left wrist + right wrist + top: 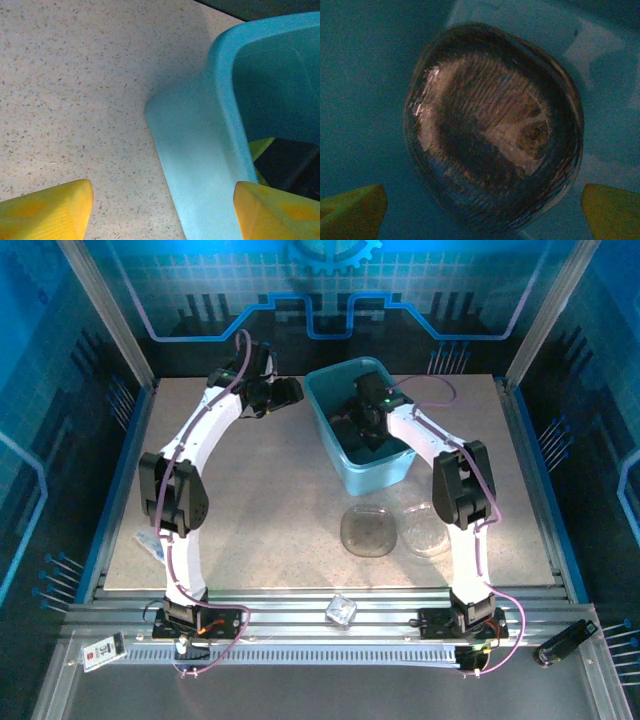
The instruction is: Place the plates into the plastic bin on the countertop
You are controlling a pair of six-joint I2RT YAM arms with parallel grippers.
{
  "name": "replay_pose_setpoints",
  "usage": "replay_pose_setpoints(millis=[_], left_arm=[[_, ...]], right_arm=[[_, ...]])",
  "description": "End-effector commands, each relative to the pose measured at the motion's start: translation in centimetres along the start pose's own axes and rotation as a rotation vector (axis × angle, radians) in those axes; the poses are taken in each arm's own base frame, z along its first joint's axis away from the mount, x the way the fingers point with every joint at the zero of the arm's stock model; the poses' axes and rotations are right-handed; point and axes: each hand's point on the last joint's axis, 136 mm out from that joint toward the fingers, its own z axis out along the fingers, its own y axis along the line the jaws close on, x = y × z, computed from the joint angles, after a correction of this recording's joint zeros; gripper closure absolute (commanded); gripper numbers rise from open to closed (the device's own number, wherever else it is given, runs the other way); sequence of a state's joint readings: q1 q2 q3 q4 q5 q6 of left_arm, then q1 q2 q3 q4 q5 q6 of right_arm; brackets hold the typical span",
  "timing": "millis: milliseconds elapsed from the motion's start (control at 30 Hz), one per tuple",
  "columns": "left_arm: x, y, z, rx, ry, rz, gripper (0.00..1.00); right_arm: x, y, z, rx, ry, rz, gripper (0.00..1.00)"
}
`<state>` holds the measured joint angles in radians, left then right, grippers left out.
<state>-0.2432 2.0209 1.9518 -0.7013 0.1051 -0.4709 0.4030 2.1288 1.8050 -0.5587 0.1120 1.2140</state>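
The teal plastic bin [385,468] stands at the back middle of the beige countertop [260,510]. A dark stack of smoky plates [492,130] lies on the bin floor. My right gripper [482,215] hangs open inside the bin just above that stack, holding nothing; from above it is [366,422]. A smoky plate [368,531] and a clearer plate [428,531] lie side by side on the countertop in front of the bin. My left gripper [287,392] is open beside the bin's far left corner. Its yellow fingers [45,210] straddle the bin's outer wall [200,165].
A small clear faceted cube [342,611] rests on the metal rails at the near edge, between the arm bases. Blue and metal rails frame the countertop. Bare speckled surface spreads left of the bin [75,90].
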Motion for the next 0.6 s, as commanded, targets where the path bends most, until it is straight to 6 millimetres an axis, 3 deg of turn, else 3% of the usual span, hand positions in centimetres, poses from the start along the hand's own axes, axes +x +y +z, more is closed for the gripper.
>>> replay_pose_setpoints(millis=[0, 233, 567], left_arm=[[-0.5, -1.4, -1.6, -0.007, -0.031, 0.024, 0.25], [1.4, -3.0, -0.7, -0.053, 0.021, 0.098, 0.25], [3.6, -3.8, 2.7, -0.1, 0.106, 0.124, 0.26]], right_arm=[[-0.6, 1.3, -2.6, -0.04, -0.068, -0.116, 0.0], [-2.6, 5.6, -7.0, -0.27, -0.199, -0.285, 0.0], [-6.2, 6.9, -13.2, -0.438, -0.332, -0.399, 0.07]])
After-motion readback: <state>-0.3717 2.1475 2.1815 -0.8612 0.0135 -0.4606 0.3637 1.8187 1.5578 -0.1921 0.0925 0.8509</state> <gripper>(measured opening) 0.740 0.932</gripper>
